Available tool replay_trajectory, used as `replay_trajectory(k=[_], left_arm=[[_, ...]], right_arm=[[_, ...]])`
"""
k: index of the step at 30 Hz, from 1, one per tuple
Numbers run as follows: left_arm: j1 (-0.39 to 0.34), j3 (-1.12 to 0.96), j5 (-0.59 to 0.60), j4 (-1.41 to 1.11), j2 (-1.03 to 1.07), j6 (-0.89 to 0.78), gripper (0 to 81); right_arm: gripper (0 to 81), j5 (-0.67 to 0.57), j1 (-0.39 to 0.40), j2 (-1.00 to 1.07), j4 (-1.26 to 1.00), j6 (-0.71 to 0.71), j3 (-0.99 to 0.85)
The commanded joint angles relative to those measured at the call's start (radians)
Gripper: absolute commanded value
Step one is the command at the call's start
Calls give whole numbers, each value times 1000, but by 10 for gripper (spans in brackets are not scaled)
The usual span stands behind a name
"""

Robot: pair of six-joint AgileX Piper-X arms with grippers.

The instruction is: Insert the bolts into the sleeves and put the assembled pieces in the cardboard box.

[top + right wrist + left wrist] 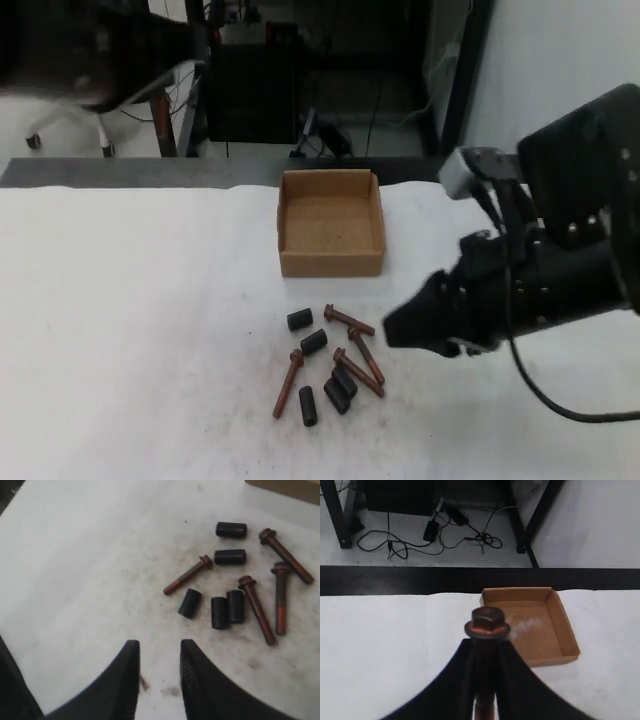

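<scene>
Left jaws are clamped on a copper-coloured bolt (487, 625), its hex head sticking out past the tips, with the open cardboard box (568, 630) on the tabletop (370, 630) beyond. Right jaws stand apart above the white tabletop, near four loose bolts (187, 575) and five black sleeves (230, 557) scattered just in front of the box.

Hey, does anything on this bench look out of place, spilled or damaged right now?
Nothing looks damaged or spilled. The bolts and sleeves lie loose at mixed angles near the empty cardboard box, and the white cover shows dark smudges near them. The left gripper holds one more bolt.
</scene>
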Motion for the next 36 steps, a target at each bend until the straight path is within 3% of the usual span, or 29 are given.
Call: replay_trajectory(k=[1, 5, 13, 21, 33, 36], left_arm=[[59, 188, 188, -16, -146, -20, 4], [64, 363, 289, -17, -257, 54, 4], [64, 487, 292, -18, -341, 131, 4], [64, 487, 292, -32, -341, 159, 4], [64, 487, 292, -15, -341, 158, 4], [64, 487, 292, -15, -341, 158, 4]], right_arm=[[272, 4, 71, 89, -77, 69, -39], [272, 12, 107, 216, -30, 49, -113], [272, 183, 144, 467, 239, -159, -339], [272, 228, 184, 605, 315, -36, -475], [272, 238, 268, 697, 271, 62, -501], [274, 303, 268, 697, 264, 54, -505]])
